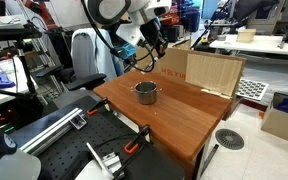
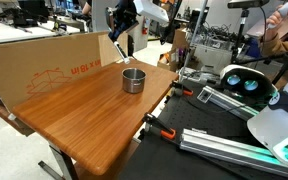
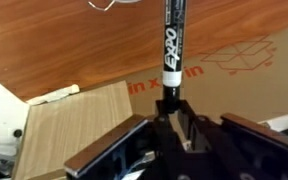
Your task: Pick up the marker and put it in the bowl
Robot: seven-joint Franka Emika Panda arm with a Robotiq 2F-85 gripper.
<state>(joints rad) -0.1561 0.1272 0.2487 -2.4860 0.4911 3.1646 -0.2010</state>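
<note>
In the wrist view my gripper (image 3: 172,108) is shut on the marker (image 3: 173,45), a black pen with a white band and white lettering that sticks out past the fingertips. In both exterior views the gripper (image 1: 154,42) (image 2: 120,38) hangs in the air above the back of the wooden table, up and behind the bowl. The bowl (image 1: 146,93) (image 2: 133,80) is a small shiny steel pot standing upright on the table top. The marker can be seen in the second exterior view.
A cardboard panel (image 1: 212,70) (image 2: 44,60) stands along the back edge of the wooden table (image 1: 184,115) (image 2: 84,115). Orange clamps (image 1: 134,145) (image 2: 159,128) sit on the black surface beside the table. Equipment and another robot sit beyond the table (image 2: 254,90).
</note>
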